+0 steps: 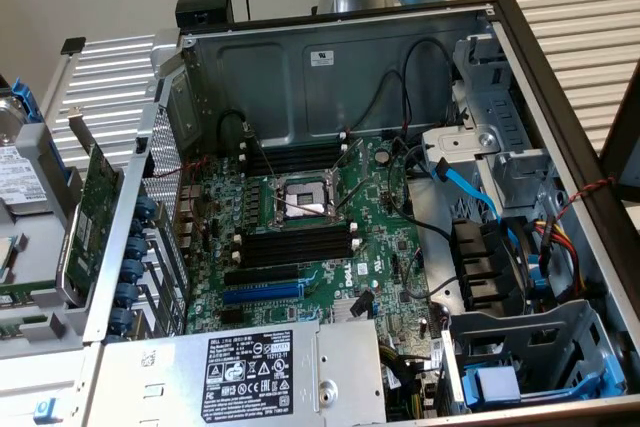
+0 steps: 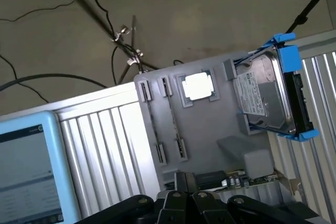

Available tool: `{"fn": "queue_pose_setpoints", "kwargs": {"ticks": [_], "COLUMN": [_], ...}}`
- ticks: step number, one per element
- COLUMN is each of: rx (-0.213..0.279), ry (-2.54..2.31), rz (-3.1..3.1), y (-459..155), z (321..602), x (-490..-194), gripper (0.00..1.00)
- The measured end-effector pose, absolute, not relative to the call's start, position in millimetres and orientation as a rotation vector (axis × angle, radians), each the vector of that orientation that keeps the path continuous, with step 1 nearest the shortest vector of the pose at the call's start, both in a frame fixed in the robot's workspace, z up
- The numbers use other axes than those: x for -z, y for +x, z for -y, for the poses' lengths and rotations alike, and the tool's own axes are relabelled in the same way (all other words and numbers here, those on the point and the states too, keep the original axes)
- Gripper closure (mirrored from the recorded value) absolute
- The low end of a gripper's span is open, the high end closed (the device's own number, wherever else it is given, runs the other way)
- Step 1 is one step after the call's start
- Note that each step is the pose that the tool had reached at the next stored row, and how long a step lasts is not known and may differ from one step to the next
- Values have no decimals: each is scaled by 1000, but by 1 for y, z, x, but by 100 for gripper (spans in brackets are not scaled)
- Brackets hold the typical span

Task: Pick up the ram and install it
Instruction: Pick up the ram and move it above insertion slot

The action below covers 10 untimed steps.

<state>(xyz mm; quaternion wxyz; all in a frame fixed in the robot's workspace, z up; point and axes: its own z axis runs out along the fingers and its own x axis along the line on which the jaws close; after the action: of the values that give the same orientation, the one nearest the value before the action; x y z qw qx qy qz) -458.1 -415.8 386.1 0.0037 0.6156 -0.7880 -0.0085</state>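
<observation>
Gripper pinched right shut, nothing visible between the jaws, hanging over the end of the gray tray on the ribbed tabletop. So no ram in hand, by the look of it.

Ram hard to spot. Best guess: the thin dark strip standing on edge in one of the tray's two slotted lanes. Can't swear to it, or to which lane. Same tray also carrying a CPU flat in its pocket and a hard drive in a blue bracket.

Over in the open case: motherboard lying flat, long black slots with white clips beside the CPU socket, seemingly empty. Green expansion card propped outside the case at the exterior view's left, well apart from the slots.

Stuff to worry about, purely guessing:
- Coming down on a stick on edge with jaws shut like this: landing on its top edge rather than around it, tipping or chipping it.
- Gripping off-centre: tilting in the grip, then missing the slot.
- Pressing into a slot with clips not flipped back, or with the notch reversed: no seating, maybe a cracked board.
- Mistaking that bigger card for the ram.
</observation>
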Motion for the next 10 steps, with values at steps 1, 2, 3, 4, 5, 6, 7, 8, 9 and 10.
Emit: {"fn": "queue_pose_setpoints", "kwargs": {"ticks": [1, 2, 3, 4, 5, 6, 7, 8, 9, 10], "rx": [27, 27, 27, 26, 26, 26, 26, 26, 26, 26], "ry": [1946, 1962, 1976, 1989, 1999, 2010, 2020, 2032, 2043, 2055], "rz": [2457, 2444, 2432, 2422, 2413, 2404, 2395, 2386, 2375, 2365], "y": [-458, -458, -459, -459, -459, -460, -460, -461, -461, -461], "z": [416, 416, 416, 416, 416, 416, 416, 416, 416, 416], "x": [-386, -386, -385, -384, -384, -383, -382, -381, -380, -378], "gripper": [89, 89, 89, 89, 89, 89, 89, 89, 89, 89]}}
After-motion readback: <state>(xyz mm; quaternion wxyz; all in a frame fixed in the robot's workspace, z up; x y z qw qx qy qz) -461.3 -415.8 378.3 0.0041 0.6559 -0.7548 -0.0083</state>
